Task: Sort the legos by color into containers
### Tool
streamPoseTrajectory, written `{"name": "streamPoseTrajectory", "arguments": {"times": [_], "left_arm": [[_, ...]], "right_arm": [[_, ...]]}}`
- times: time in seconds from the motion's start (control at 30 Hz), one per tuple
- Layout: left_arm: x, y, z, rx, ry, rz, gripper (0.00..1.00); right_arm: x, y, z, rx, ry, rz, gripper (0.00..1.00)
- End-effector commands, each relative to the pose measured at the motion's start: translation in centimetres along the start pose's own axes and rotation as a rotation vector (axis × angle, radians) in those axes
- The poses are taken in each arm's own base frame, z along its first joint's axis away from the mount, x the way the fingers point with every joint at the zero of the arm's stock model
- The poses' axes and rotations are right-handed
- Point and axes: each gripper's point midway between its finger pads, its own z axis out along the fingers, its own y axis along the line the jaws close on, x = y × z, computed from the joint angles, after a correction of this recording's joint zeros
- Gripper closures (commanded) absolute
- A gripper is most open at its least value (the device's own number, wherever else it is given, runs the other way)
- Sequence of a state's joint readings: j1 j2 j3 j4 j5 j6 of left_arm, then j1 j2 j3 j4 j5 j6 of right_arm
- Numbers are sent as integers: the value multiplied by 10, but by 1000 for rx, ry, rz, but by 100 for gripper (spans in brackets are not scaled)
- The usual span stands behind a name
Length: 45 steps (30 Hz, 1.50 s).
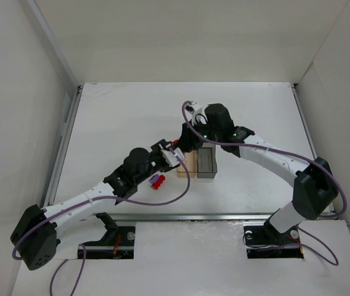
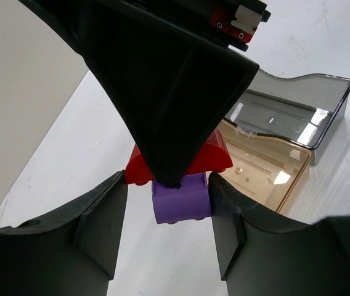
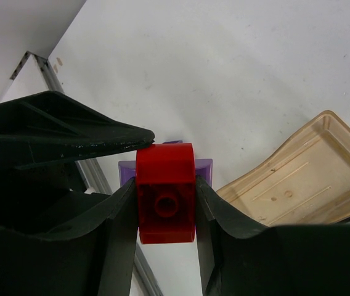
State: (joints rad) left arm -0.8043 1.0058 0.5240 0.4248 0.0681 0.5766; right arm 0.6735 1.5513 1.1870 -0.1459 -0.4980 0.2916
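Right claw (image 3: pixel 166 185) clamps red lego (image 3: pixel 166 200); left claw (image 2: pixel 167 185), open, straddles adjoining purple lego (image 2: pixel 184 200).

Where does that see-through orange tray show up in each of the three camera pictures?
Top external: the tan tray sits mid-table, right beside the grey tray, on its left.
Left wrist: right of centre, in front of the grey tray.
Right wrist: right side, middle height, cut by the edge.
Shared landmark: the right gripper, shut on a red brick, close beside the tray in all three views.
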Motion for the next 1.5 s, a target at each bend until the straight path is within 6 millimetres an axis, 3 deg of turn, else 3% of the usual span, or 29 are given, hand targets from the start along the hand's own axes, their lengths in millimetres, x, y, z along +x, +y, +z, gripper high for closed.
{"name": "streamPoseTrajectory", "arguments": {"times": [0.0, 0.1, 0.23, 0.3, 0.5, 0.63, 0.73, 0.77, 0.9, 1.0, 1.03, 1.13, 1.3, 1.47], "left_arm": [[-11, 6, -1, -16, 2, -39, 100], [-1, 0, -5, -2, 49, -88, 100], [18, -12, -9, 27, 111, -122, 100], [18, -12, -9, 26, 111, -131, 100], [25, -16, -11, 40, 140, -132, 100], [23, -15, -10, 36, 132, -141, 100], [12, -4, -7, -15, 90, -149, 100], [10, -3, -7, -19, 80, -138, 88], [-15, -3, -2, 20, -23, -115, 47], [-28, -10, 6, 78, -67, -92, 39], [-36, -5, 7, 68, -87, -90, 37], [-34, -6, 12, 72, -81, -91, 37], [-36, -2, 16, 58, -86, -80, 56], [-38, 4, 16, 32, -84, -80, 54]], "right_arm": [[-36, 10, -13, -35, -103, -7, 100], [-50, -10, -31, 17, -154, 23, 100], [-61, -26, -54, 77, -215, 42, 100], [-63, -28, -62, 85, -230, 41, 100], [-60, -52, -73, 150, -256, 100, 100], [-56, -56, -76, 158, -260, 105, 100], [-52, -56, -74, 151, -250, 118, 100], [-49, -56, -72, 140, -238, 122, 100], [-47, -37, -61, 78, -207, 104, 100], [-55, -14, -53, 30, -205, 69, 100], [-51, -5, -49, 12, -193, 60, 100], [-52, 6, -46, -4, -191, 45, 100], [-46, 19, -40, -24, -176, 33, 100], [-39, 18, -35, -26, -156, 38, 100]]}}
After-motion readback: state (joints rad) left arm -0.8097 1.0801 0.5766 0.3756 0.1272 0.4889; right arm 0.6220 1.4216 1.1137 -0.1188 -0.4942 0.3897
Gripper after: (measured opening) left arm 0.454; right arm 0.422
